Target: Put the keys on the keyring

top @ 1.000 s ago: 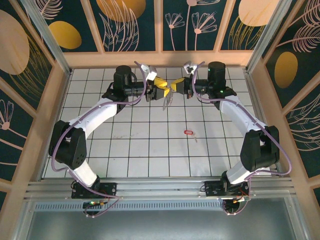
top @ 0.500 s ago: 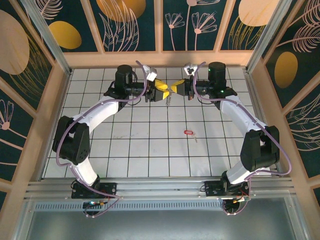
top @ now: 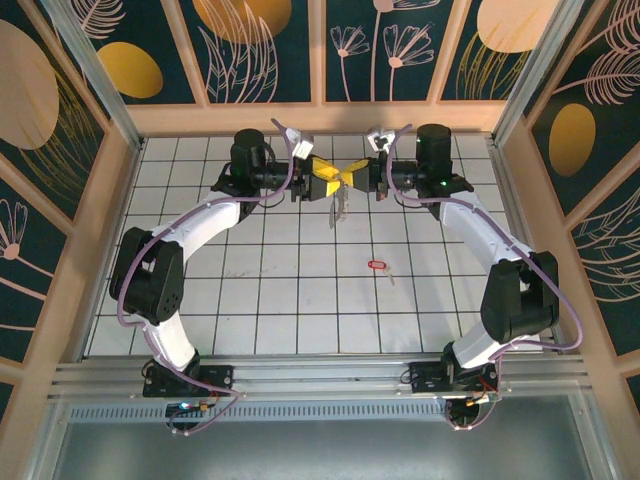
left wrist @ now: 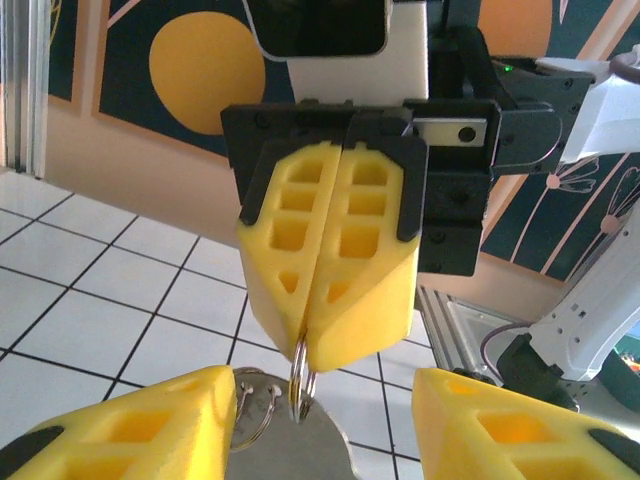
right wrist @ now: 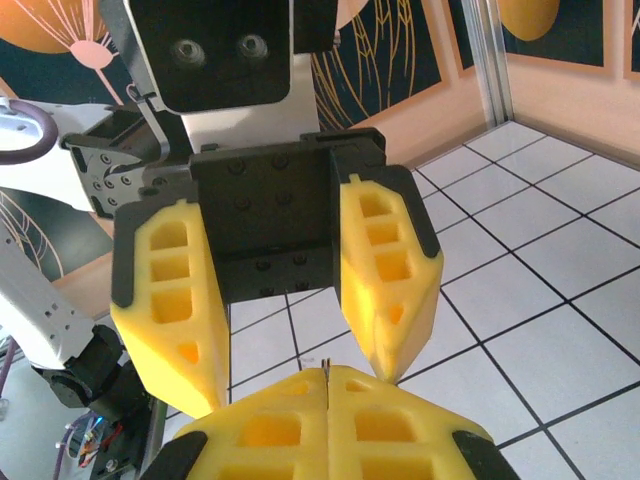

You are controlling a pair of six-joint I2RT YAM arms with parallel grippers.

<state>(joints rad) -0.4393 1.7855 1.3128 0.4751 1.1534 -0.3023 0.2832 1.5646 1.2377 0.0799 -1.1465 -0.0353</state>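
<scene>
One small red-headed piece (top: 377,265) is lying flat on the white tiles, right of centre and far from both grippers. My right gripper (top: 354,175) (right wrist: 326,388) is shut on the keyring (left wrist: 299,382), a thin silver loop pinched at its fingertips. A flat metal tag (left wrist: 300,445) and a second wire loop (left wrist: 252,412) hang below it. The tag also dangles between the two arms (top: 338,207). My left gripper (top: 325,183) (left wrist: 322,392) faces the right one, open, with its fingers on either side of the right gripper's tip and the ring.
The grid table (top: 280,300) is walled by wooden frames with dark floral panels at the back and sides. Both arms arch up from the near edge and meet high at the back centre. A metal rail (top: 320,375) runs along the front.
My left gripper has turned slightly beside the right gripper, and its open fingers now straddle the held ring. The right arm and the red piece have not moved.
</scene>
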